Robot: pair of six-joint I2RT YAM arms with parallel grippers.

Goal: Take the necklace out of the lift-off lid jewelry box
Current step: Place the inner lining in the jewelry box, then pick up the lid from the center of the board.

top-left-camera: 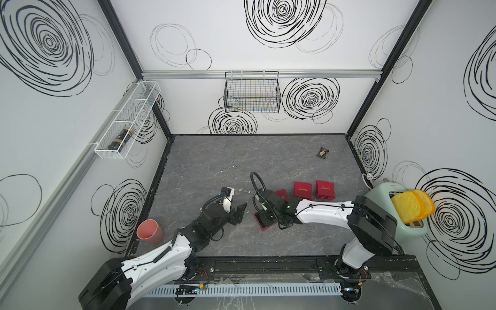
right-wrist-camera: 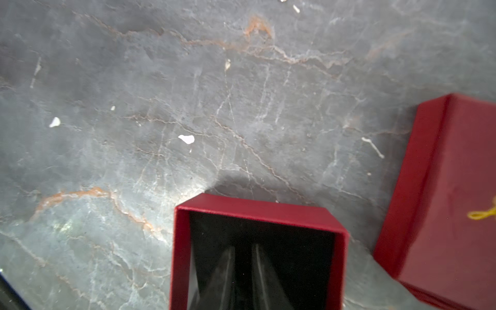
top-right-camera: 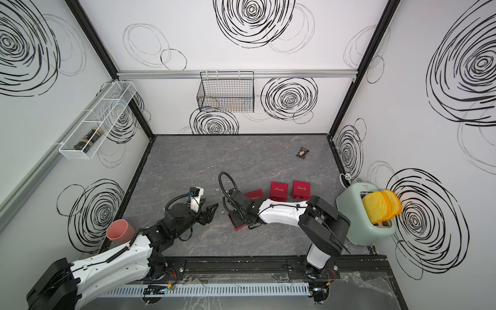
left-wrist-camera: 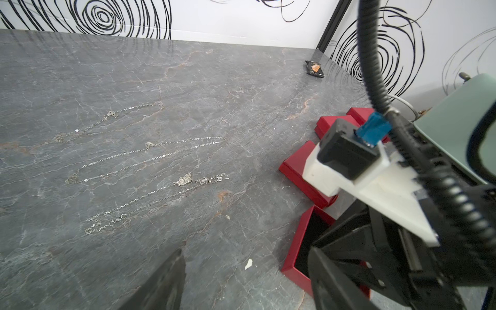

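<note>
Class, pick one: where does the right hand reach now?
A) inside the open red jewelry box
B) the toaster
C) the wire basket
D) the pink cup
A: the right wrist view shows the right hand down inside the open red jewelry box, against its black lining.

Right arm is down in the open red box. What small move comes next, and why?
Probably finish closing before lifting: the right gripper sits in the open box, fingers nearly together but a gap shows, and no necklace is visible against the dark lining, so lifting now might come up empty.
</note>
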